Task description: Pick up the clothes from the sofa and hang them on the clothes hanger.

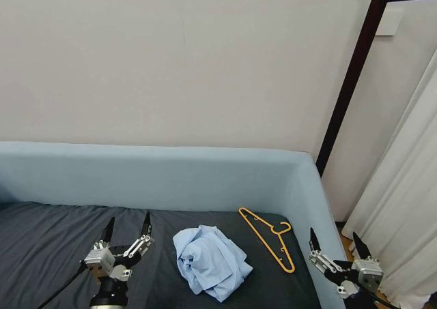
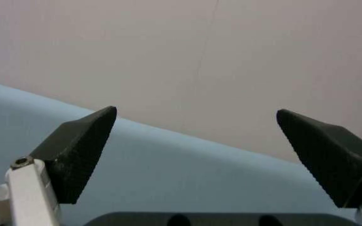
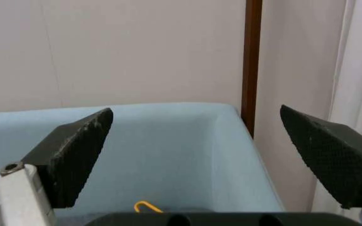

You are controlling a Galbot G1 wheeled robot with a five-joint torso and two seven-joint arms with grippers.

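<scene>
Left gripper (image 1: 130,222) hung spread wide and empty, low over the dark seat cover (image 1: 48,234). The crumpled blue shirt (image 1: 208,260) lay just to its right, nearer it than the right gripper (image 1: 334,235), which was equally wide and empty beside the sofa (image 1: 171,179) arm. The orange hanger (image 1: 268,237) lay between shirt and right gripper, its long axis running towards the backrest. Bare wall behind, curtain (image 1: 403,207) beyond.

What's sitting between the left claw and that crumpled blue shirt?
Nothing: in the head view, only bare dark seat cushion separates the left gripper from the blue shirt.
</scene>
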